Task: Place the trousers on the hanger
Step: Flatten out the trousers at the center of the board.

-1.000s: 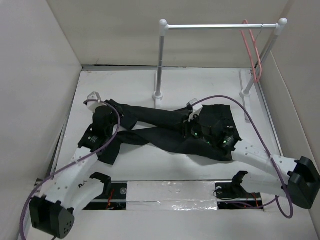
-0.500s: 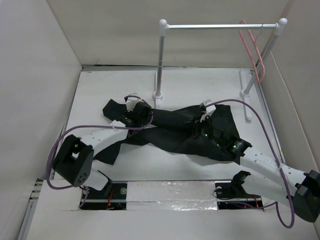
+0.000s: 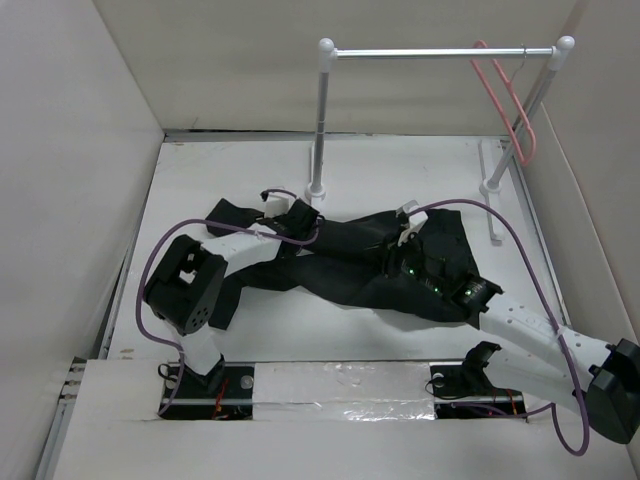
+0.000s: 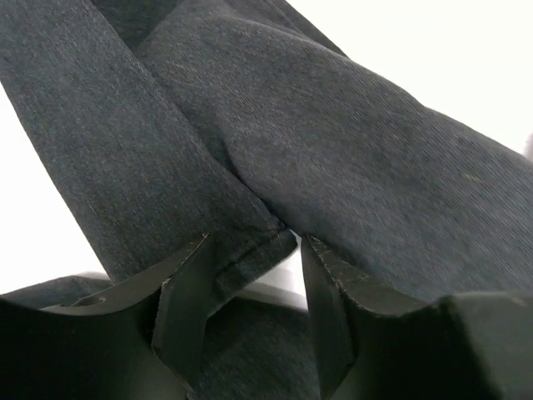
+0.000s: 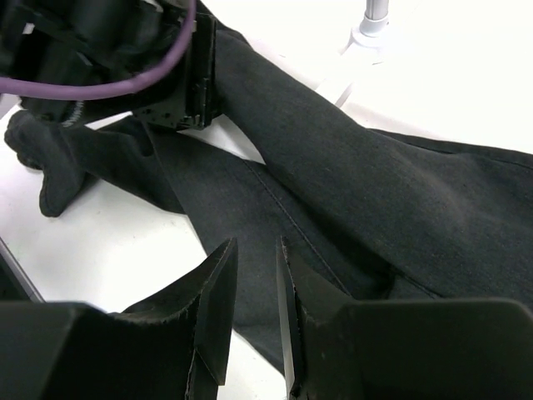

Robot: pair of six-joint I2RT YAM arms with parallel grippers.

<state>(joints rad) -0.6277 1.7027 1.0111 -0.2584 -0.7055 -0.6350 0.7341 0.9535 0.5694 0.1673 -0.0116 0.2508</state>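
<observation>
Left gripper (image 4: 256,247): jaws apart, a fold of the trousers (image 4: 350,167) between them, not pinched.
Right gripper (image 5: 255,250): slightly ajar, empty, over the trousers.
Trousers: sprawled across the bench (image 3: 230,170).
Hanger (image 3: 507,100): hanging on the rail (image 3: 440,51), back right.
Room: pale walls (image 3: 60,150) around.

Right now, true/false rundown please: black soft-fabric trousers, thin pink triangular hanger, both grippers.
1. The thin pink triangular hanger hangs from the white rail. True.
2. The black soft-fabric trousers are draped on the hanger. False: they lie spread on the white table.
3. The left gripper has its jaws apart over a trouser leg. True.
4. The right gripper grips the hanger. False: it is well above the trousers, with nothing between its jaws.
</observation>
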